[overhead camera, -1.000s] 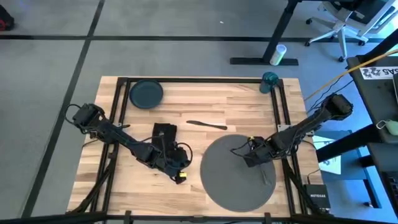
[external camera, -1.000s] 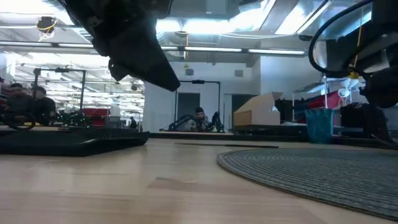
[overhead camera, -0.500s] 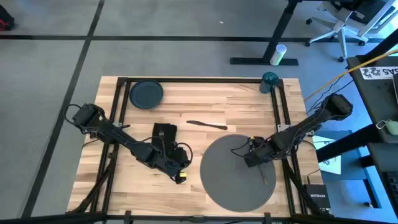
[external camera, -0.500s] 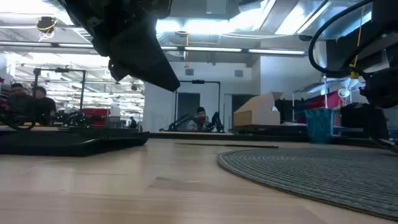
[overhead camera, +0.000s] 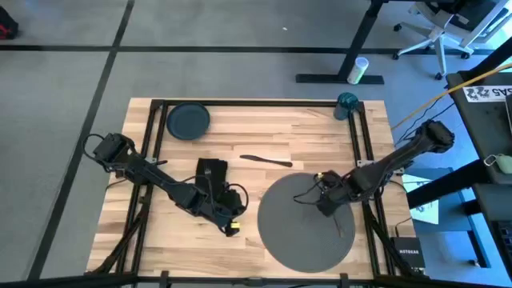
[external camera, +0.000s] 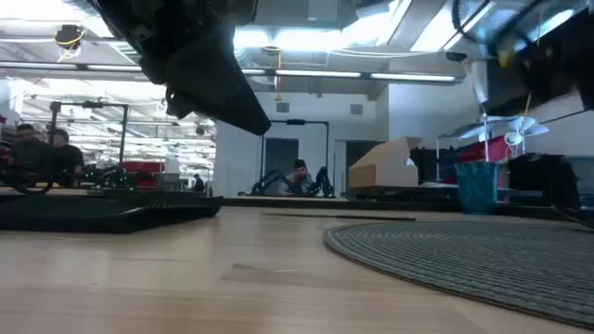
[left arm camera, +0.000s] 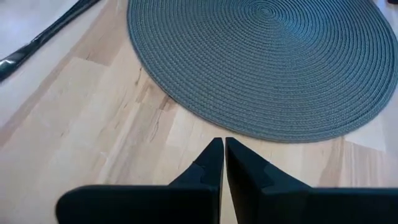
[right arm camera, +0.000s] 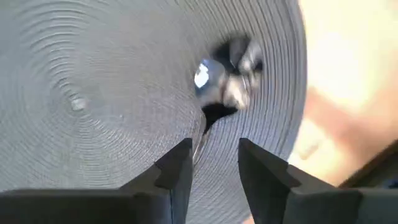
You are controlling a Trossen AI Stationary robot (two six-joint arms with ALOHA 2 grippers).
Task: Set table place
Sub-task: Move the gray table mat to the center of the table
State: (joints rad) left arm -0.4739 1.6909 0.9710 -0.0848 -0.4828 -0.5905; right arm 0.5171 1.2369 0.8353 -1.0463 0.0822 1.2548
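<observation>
The grey round placemat (overhead camera: 308, 220) lies on the table's near right part. A metal spoon (right arm camera: 225, 59) rests on the placemat near its right rim, blurred, with its handle pointing into the gap between my right gripper's fingers. My right gripper (right arm camera: 214, 149) hovers open over the placemat (overhead camera: 322, 204). My left gripper (left arm camera: 224, 142) is shut and empty above bare wood, just left of the placemat (overhead camera: 230, 218). The black napkin (overhead camera: 211, 172), knife (overhead camera: 266, 161), dark plate (overhead camera: 188, 120) and teal cup (overhead camera: 346, 105) lie apart on the table.
Black rails (overhead camera: 152, 160) run along the table's left, far and right sides. The cup stands in the far right corner and the plate in the far left. Bare wood (overhead camera: 272, 128) stretches between the plate and the cup. People sit in the room beyond the table (external camera: 37, 153).
My right gripper has risen from the placemat, and its arm now shows blurred and higher in the low view. The spoon stays on the placemat.
</observation>
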